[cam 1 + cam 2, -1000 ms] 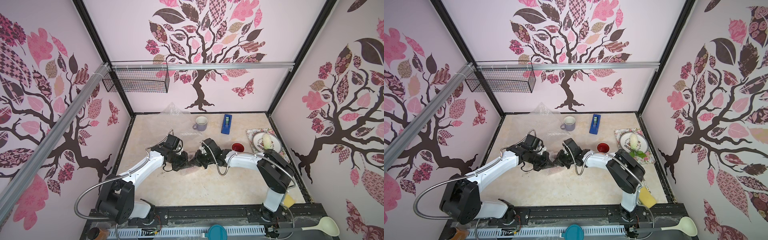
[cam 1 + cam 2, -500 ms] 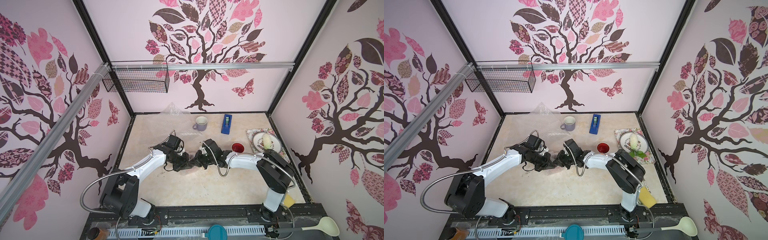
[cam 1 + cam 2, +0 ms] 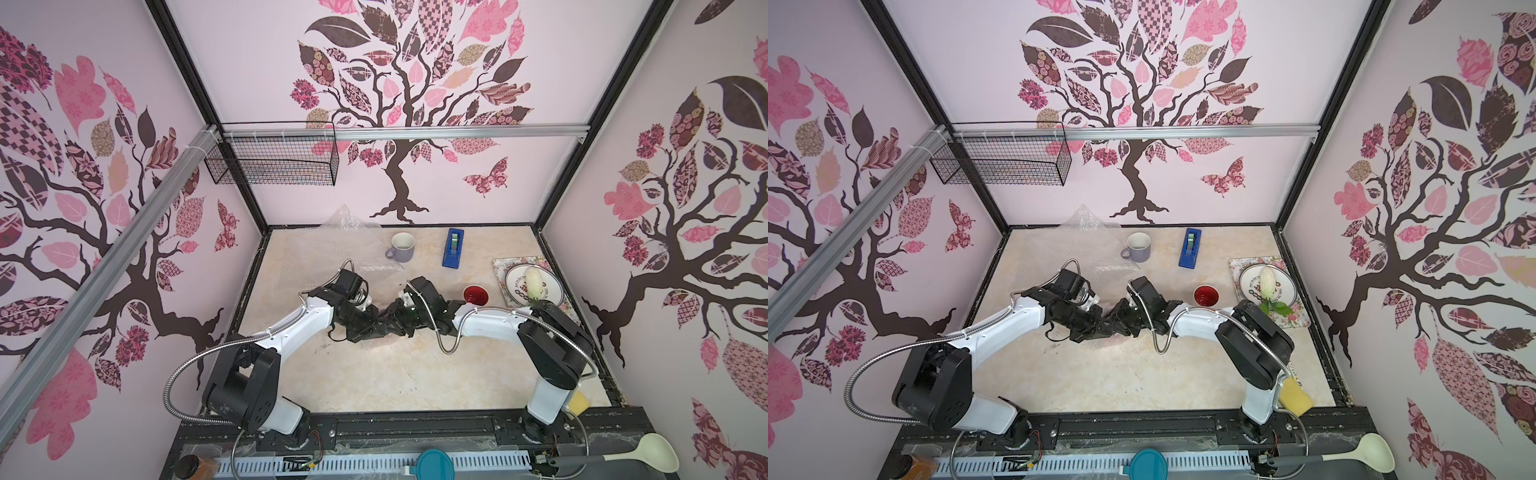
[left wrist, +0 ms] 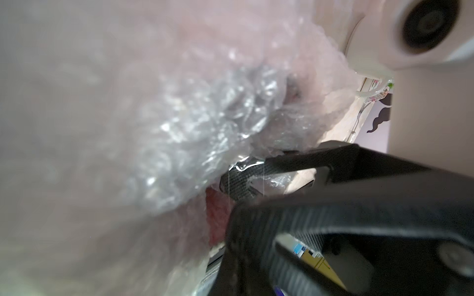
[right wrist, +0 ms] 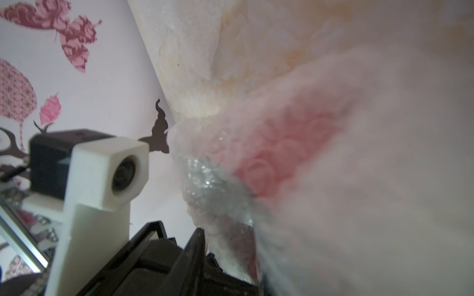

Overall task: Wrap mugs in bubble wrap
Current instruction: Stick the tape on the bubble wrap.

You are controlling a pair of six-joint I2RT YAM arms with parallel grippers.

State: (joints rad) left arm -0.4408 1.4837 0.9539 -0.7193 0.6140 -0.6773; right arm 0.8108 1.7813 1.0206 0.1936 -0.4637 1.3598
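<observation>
Mid-table, a red mug lies bundled in bubble wrap; its red shows through the plastic. In both top views my two grippers meet tip to tip over this bundle. The left gripper is shut on the bubble wrap. The right gripper has its jaws apart, with wrap still between them. A lavender mug stands upright at the back. A white mug with a red inside stands right of the right wrist. More bubble wrap sheets lie at the back left.
A blue tape dispenser sits beside the lavender mug. A floral tray with a plate is at the right wall. A wire basket hangs on the back left rail. A yellow sponge lies by the right arm's base.
The right gripper's jaws have parted on the wrap. Both grippers stay at the bundle, and the left one is still shut.
</observation>
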